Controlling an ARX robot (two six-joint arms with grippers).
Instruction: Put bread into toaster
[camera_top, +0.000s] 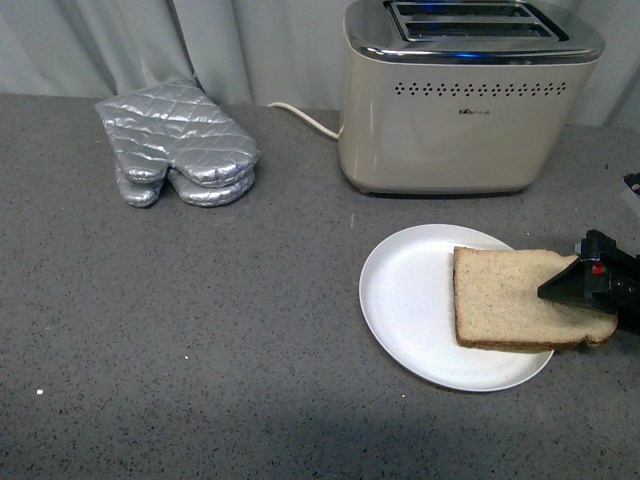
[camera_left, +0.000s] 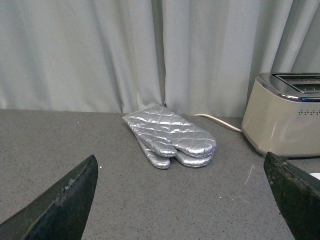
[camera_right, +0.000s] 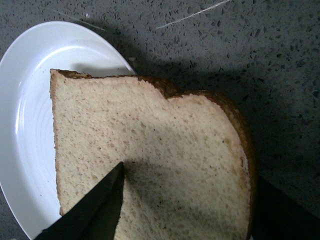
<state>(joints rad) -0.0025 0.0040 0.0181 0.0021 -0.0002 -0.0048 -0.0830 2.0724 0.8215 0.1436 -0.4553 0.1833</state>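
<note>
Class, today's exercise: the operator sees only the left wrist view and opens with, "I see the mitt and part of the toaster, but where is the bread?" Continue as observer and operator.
Observer: The bread lies on a white plate in front of the toaster.
Operator: Is the right gripper near it?
Observer: Yes. The right gripper is at the slice, with one of its fingers over the crumb and the other past the crust.
Operator: Is the slice fully on the plate?
Observer: No, its right side overhangs the rim.
</note>
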